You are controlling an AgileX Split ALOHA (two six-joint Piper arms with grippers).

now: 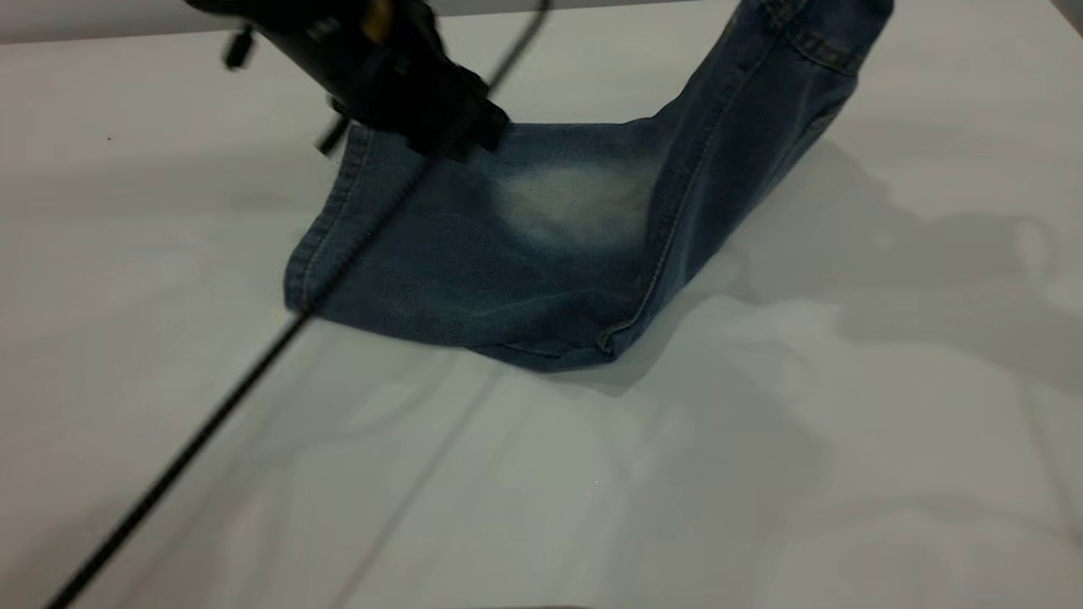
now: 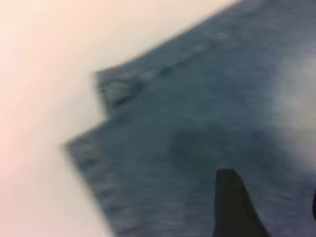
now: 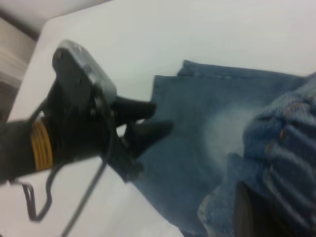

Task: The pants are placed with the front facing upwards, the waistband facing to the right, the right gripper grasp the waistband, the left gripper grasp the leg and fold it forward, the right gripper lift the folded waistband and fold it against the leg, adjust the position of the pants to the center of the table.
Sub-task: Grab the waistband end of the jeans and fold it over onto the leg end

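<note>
1. White and smooth, the table (image 1: 846, 474) fills the exterior view, with soft grey shadows falling across its right half.
2. On it, left of centre and toward the far edge, lie the pants (image 1: 508, 245), blue denim with a pale faded patch on the leg that rests flat.
3. That flat part is folded over on itself; two hemmed leg ends show stacked and slightly offset in the left wrist view, and tan stitching runs along the near seam.
4. From the flat part, the right end of the pants rises steeply off the table toward the top right of the exterior view and leaves the picture there.
5. At that raised end sits the waistband (image 3: 286, 143), gathered into puckers, seen close up in the right wrist view.
6. The right gripper (image 3: 249, 210) shows there only as a dark finger pressed against the bunched waistband; its jaws are clamped on that band and hold it aloft.
7. The left gripper (image 3: 148, 121) hovers at the far left corner of the flat leg, over the hem.
8. Its two black fingers stand apart with a clear gap and no cloth between them.
9. A black cable (image 1: 211, 423) runs from the left arm diagonally toward the near left corner.
</note>
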